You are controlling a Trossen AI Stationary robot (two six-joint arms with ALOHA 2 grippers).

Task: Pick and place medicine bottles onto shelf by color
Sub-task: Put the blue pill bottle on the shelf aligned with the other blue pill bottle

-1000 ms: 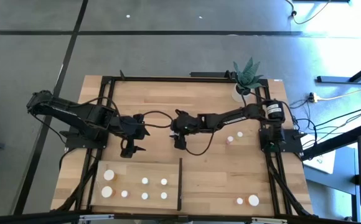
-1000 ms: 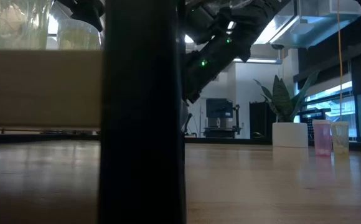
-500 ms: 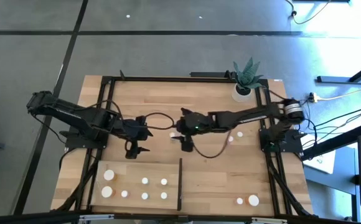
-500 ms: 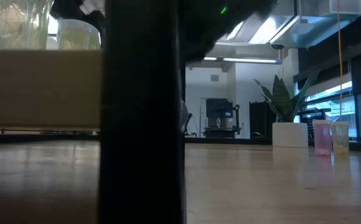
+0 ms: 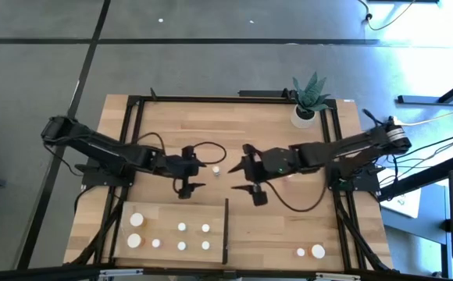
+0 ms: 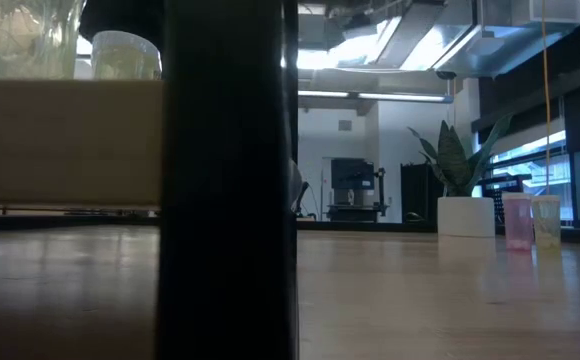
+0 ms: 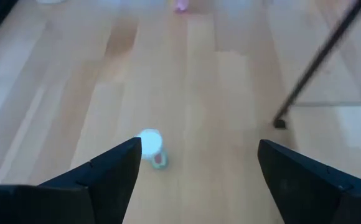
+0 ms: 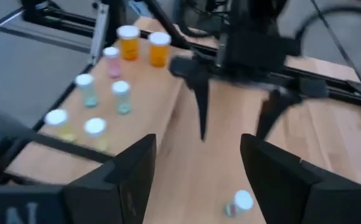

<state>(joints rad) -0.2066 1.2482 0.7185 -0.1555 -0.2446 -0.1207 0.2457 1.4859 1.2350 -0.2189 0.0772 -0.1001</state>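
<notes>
Seen from above, both arms reach toward the middle of the worktop (image 5: pixel 172 117). The left pincer (image 5: pixel 186 190) hangs with its fingers spread and nothing between them. The right pincer (image 5: pixel 250 181) is spread too and also holds nothing. Between the two, nearer the left one, stands a single small bottle (image 5: pixel 216 169) on the bare wood — in the left wrist view it shows a white cap and a greenish body, upright just beside that arm's own finger (image 7: pixel 99 177).

The shelf (image 5: pixel 172 230) lies at the near left of the worktop, with a thin black strip (image 5: pixel 226 230) standing along its right short edge. Seven white caps can be counted on it from above: two larger ones (image 5: pixel 136 230) at its left end and five small ones (image 5: pixel 194 236), four of them in a two-by-two block. The right wrist view gives their colours in part — two orange bottles (image 8: pixel 143 45), one pink (image 8: pixel 111 61), two pale green (image 8: pixel 103 92); two more caps nearest that camera are too blurred to colour.

Off the shelf, two more bottles (image 5: pixel 311 251) stand near the right front corner of the worktop, one larger than the other. A potted plant (image 5: pixel 308 97) in a white pot sits at the far right corner. In the low view, a pink and a pale cup-shaped thing (image 6: pixel 530 220) stand beside that pot.
</notes>
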